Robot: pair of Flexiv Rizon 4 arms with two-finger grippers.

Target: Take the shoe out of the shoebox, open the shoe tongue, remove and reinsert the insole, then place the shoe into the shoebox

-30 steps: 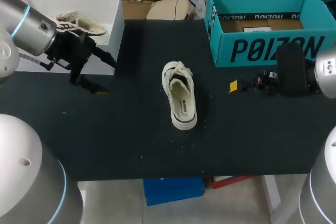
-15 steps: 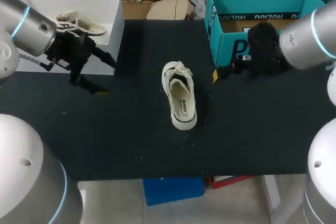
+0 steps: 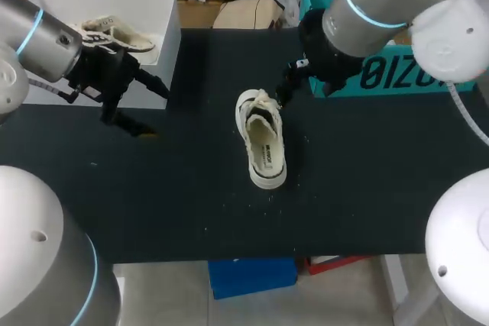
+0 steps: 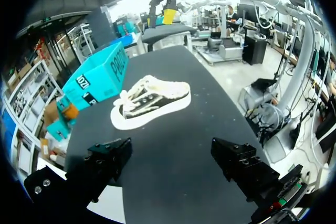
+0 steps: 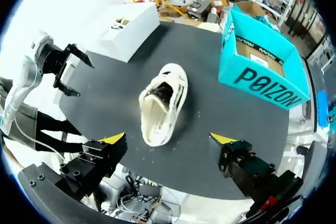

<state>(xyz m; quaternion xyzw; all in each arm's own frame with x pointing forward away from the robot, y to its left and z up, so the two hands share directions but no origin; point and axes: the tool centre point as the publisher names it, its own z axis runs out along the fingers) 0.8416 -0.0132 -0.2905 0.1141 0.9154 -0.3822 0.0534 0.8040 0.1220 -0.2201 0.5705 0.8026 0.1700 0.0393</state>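
A cream and black shoe [image 3: 261,140] lies on its sole in the middle of the black table [image 3: 191,204], laces loose. My right gripper [image 3: 290,85] hangs open in the air above the shoe's far end, holding nothing. In the right wrist view the shoe [image 5: 160,103] lies well below and ahead of the open gripper [image 5: 168,140]. My left gripper [image 3: 153,111] stands open and empty at the table's left, in front of the white box [image 3: 157,59]. From the left wrist, the shoe [image 4: 149,100] sits some way ahead of that gripper [image 4: 173,157].
The white box holds a second shoe [image 3: 116,32]. A teal shoebox [image 3: 397,74] stands open at the back right, partly hidden behind my right arm [image 3: 382,5]; it shows whole in the right wrist view [image 5: 262,72].
My right arm has swung in from the table's right edge, leftward, to above the shoe, and now covers part of the teal box. The left arm and the shoe have not moved.
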